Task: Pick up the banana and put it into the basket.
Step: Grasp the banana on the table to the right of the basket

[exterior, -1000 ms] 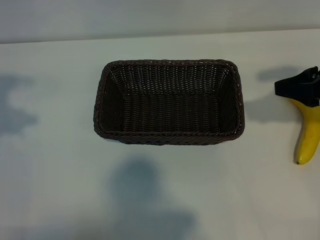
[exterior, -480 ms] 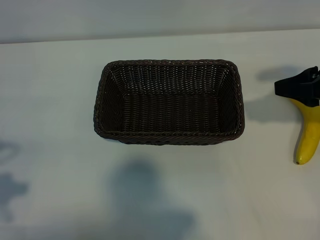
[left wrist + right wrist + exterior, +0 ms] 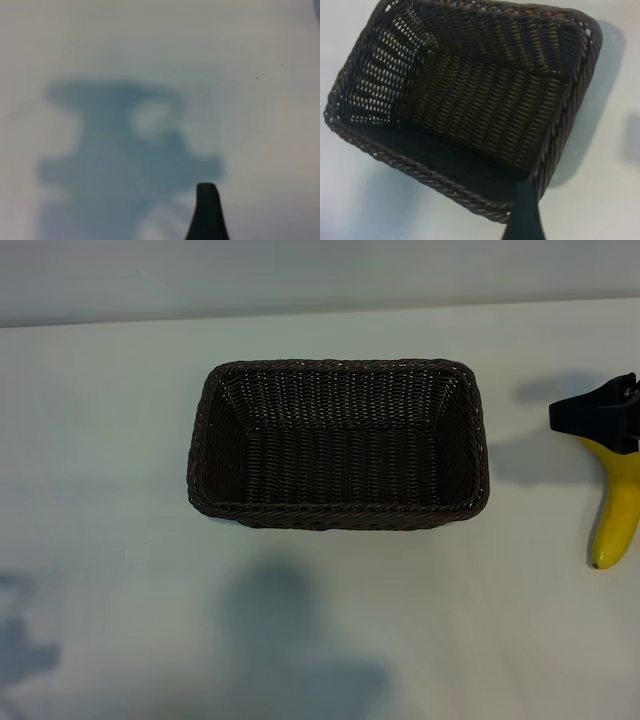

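Right of the empty basket (image 3: pixel 338 445), the right gripper (image 3: pixel 598 418), jaws spread, hovers near the banana (image 3: pixel 616 510).

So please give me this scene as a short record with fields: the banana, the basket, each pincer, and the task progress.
banana: lies on the table at the exterior view's right edge, outside the basket; point
basket: dark woven, mid-table, nothing inside
right pincer: black, at the banana's upper end; it is open, not gripping the banana
left pincer: seen only in its wrist view as one dark fingertip over bare table, with a shadow
task progress: banana not yet in basket
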You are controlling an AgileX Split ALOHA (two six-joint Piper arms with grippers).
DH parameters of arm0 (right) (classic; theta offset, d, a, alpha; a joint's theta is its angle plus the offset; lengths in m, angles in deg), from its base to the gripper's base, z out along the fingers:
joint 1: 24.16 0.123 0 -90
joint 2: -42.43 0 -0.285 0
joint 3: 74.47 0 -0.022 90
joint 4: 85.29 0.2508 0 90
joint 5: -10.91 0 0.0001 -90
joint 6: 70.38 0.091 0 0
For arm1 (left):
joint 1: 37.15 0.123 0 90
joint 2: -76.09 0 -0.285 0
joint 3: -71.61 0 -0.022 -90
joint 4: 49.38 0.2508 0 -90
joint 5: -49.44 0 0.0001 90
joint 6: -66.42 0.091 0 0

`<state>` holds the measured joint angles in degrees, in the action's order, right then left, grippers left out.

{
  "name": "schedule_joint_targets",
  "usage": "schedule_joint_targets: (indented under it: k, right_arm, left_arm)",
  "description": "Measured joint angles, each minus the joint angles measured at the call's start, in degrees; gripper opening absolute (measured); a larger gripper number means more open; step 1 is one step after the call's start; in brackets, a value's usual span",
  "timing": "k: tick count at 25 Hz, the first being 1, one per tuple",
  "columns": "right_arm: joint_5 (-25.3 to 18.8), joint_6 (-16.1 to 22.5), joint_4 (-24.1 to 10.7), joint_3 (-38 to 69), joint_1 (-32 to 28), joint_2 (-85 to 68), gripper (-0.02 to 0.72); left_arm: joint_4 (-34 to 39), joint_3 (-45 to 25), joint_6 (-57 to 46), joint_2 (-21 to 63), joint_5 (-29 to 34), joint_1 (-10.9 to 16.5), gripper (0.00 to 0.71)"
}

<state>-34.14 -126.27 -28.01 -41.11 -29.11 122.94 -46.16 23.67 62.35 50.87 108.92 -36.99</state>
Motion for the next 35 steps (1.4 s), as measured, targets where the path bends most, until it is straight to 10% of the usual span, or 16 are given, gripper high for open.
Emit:
schedule_joint_targets:
  k: [27,35]
  right_arm:
    - [3.7,5.7,-0.9,0.0,0.0,0.1,0.572]
    - [4.1,25.0,-20.8,-6.3,0.0,4.8,0.572]
  left_arm:
    - [0.0,-0.6,0.1,17.9,0.5,0.0,0.57]
    - [0.0,-0.6,0.1,17.9,0.5,0.0,0.57]
